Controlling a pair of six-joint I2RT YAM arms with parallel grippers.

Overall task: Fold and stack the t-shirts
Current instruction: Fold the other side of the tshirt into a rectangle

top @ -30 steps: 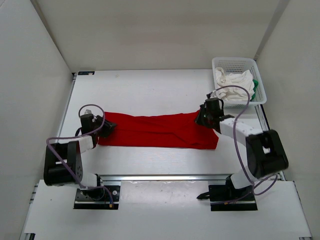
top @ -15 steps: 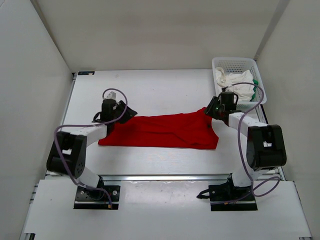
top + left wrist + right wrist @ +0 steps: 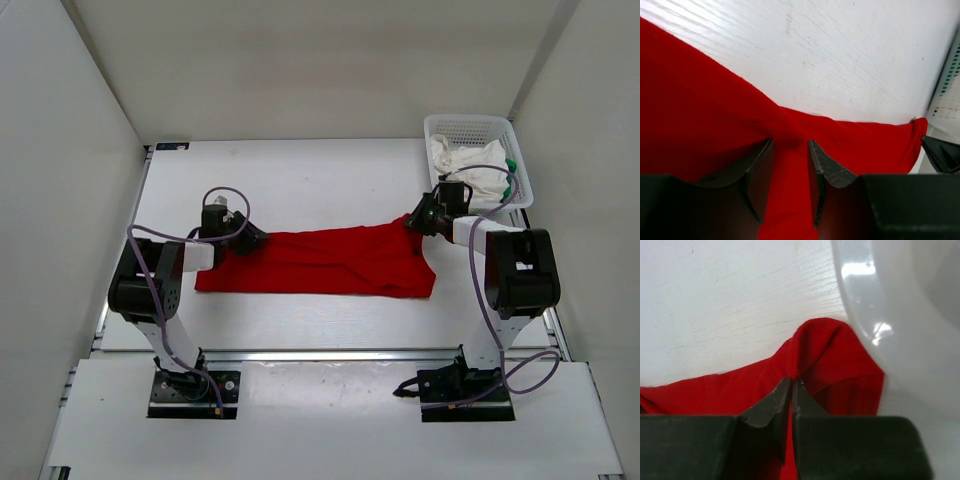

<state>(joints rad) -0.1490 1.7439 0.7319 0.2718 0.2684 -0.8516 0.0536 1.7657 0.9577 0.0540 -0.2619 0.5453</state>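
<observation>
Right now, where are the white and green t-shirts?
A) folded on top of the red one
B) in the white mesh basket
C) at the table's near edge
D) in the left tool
B: the white t-shirt and a sliver of the green t-shirt sit inside the basket at the far right, apart from the red t-shirt.

Red t-shirt (image 3: 320, 262): plain bright red, laid out flat-ish as a long wrinkled band running left from the basket (image 3: 470, 125). Its right end is just beside the basket's near-left corner, the far right corner is drawn up into a small puckered peak, and the end nearest the basket is wider than the far end. White t-shirt (image 3: 470, 170): crumpled in a loose heap inside the basket, filling its near half. Green t-shirt (image 3: 511, 175): only a small sliver shows, inside the basket against its right wall, touching the white one, mostly hidden.
</observation>
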